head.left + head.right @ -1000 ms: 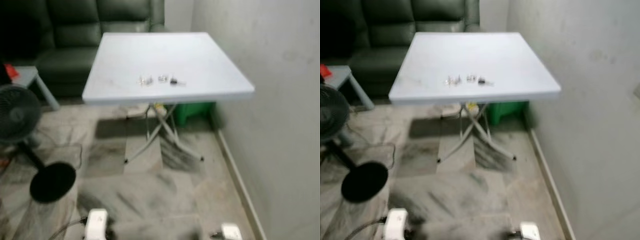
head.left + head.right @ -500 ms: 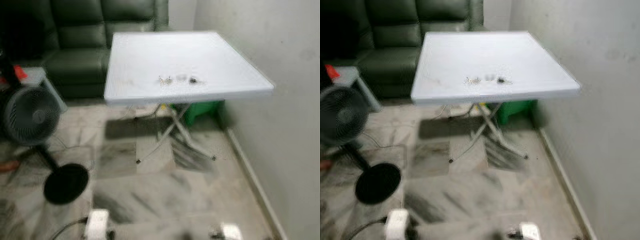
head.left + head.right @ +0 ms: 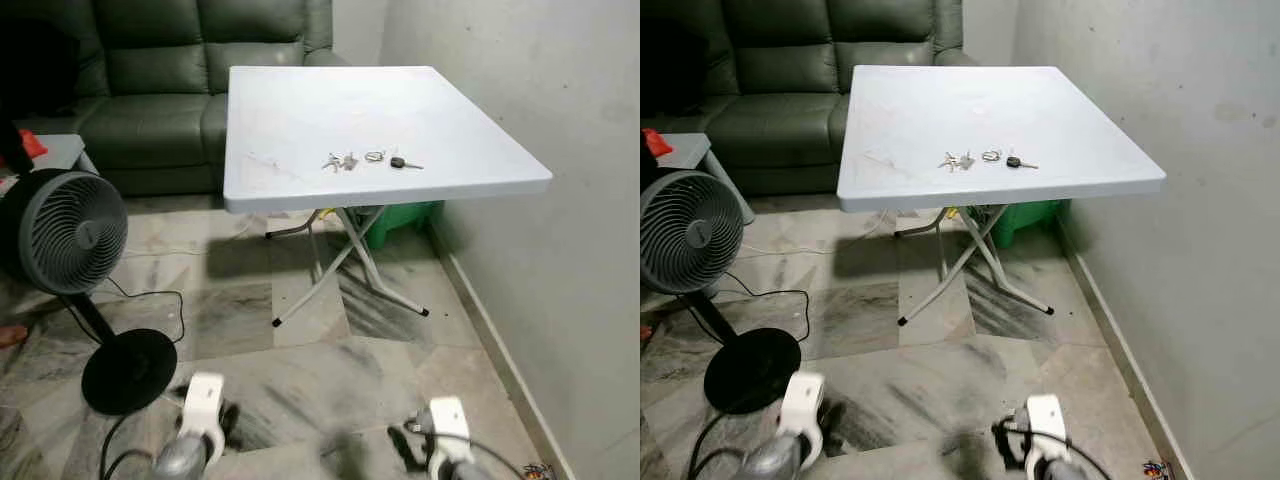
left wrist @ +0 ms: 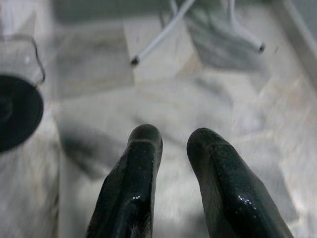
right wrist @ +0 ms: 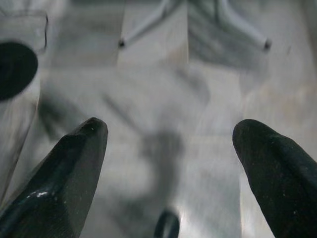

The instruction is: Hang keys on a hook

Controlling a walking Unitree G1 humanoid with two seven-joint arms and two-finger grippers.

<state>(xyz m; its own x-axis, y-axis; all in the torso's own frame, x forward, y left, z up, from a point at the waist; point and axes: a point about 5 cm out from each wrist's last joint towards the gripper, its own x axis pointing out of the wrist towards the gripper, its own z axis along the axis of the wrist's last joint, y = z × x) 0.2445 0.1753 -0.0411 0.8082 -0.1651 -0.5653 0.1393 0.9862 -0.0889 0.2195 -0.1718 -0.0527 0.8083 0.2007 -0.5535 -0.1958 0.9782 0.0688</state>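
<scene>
The folding table [image 3: 300, 110] stood against the wall [image 3: 560, 150], its near edge open. A fan [image 3: 70, 235] stood left; keys [image 3: 340, 161] lay near that edge.

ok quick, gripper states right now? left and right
Left gripper: fingers nearly together with a narrow gap, holding nothing, hanging low over the floor.
Right gripper: wide open, empty, also low over the floor.
</scene>
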